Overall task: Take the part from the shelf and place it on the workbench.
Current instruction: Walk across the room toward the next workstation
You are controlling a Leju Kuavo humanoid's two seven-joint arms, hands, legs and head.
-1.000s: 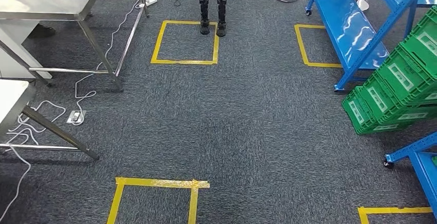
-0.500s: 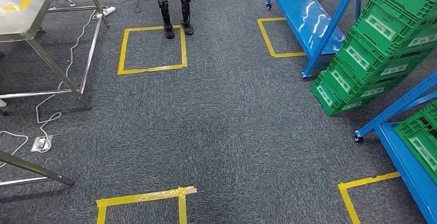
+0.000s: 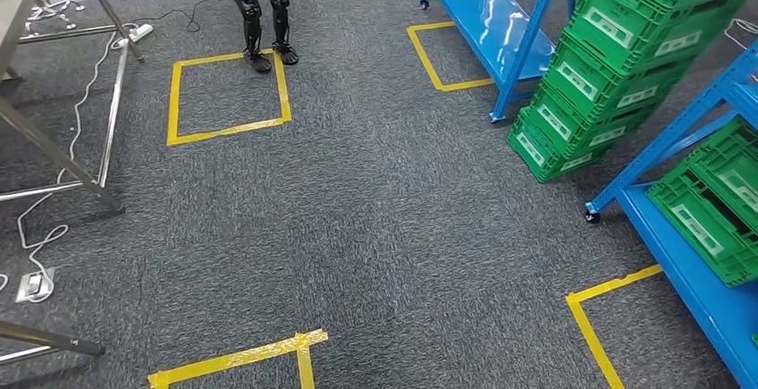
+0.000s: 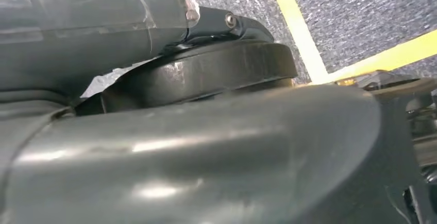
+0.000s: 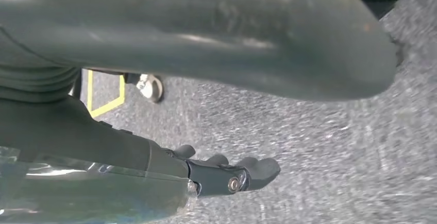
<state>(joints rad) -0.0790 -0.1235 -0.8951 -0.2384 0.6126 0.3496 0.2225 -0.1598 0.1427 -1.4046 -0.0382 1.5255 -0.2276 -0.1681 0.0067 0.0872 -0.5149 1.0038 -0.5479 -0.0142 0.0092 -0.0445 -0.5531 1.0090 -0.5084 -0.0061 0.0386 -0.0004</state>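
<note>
Right hand [image 5: 227, 175]: dark fingers extended side by side above the grey carpet [image 3: 384, 219], holding nothing; left hand [image 4: 206, 74]: mostly hidden behind its own cover, finger state cannot be told. The part cannot be made out, so its long axis and heading are undetermined; green crates [image 3: 626, 58] sit tilted on the blue shelf [image 3: 501, 22], contents hidden. Yellow tape squares [image 3: 228, 94] mark the floor; steel workbench [image 3: 54, 147] legs are cut off at the left edge.
</note>
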